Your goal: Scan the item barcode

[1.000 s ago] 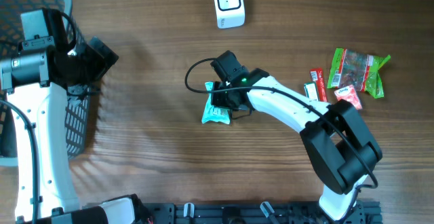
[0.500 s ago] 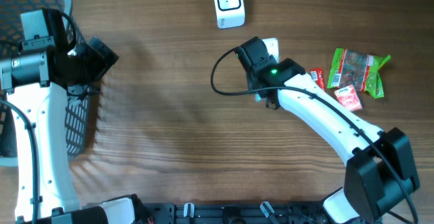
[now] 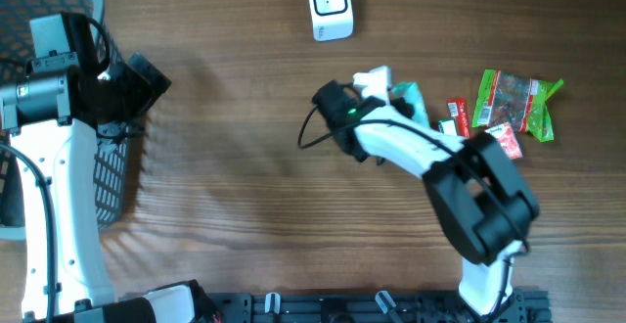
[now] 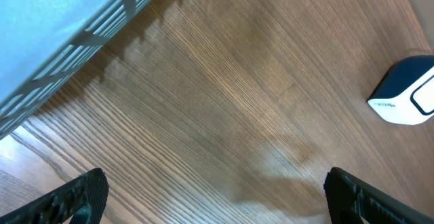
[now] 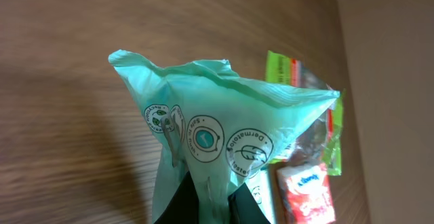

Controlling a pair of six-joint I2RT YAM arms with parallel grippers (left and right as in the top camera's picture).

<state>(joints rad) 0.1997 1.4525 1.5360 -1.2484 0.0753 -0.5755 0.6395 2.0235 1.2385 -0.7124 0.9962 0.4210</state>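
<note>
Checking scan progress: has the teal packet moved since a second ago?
Yes. The teal packet has gone up-frame and right: formerly straight below the white scanner, now off to its right, nearer the snack bags.

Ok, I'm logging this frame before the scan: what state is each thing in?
wipes pack: held up by the right gripper
right gripper: shut on the wipes pack
left gripper: open, empty
scanner: upright on the table
green snack bag: lying on the table

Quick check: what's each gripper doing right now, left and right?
Left gripper: open, holding nothing.
Right gripper: closed on the green packet.
</note>
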